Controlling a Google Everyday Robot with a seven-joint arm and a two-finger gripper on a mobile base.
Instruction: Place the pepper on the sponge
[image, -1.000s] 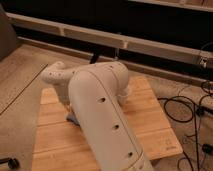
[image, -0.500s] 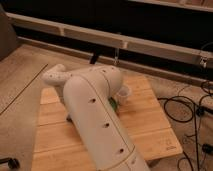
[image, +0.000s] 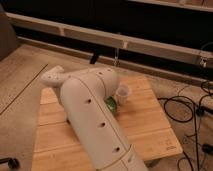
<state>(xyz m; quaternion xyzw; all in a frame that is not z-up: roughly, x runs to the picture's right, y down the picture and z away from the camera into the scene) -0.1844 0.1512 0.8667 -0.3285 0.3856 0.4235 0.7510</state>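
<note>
Well, hand sat hidden behind arm (image: 95, 125), so we couldn't tell its state; green bowl (image: 111, 106) beside white cup (image: 121, 93) on tabletop (image: 145, 125).

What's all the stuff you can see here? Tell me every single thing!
table: one, light wood, middle of the view
bowl: one, green, on the table, mostly hidden behind the arm
cup: one, whitish, on the table just right of the bowl
cables: several, black, on the floor right of the table
ledge: one, pale, running along the dark back wall
arm: one, white, stretched across the table
gripper: hidden behind the arm, not in view
</note>
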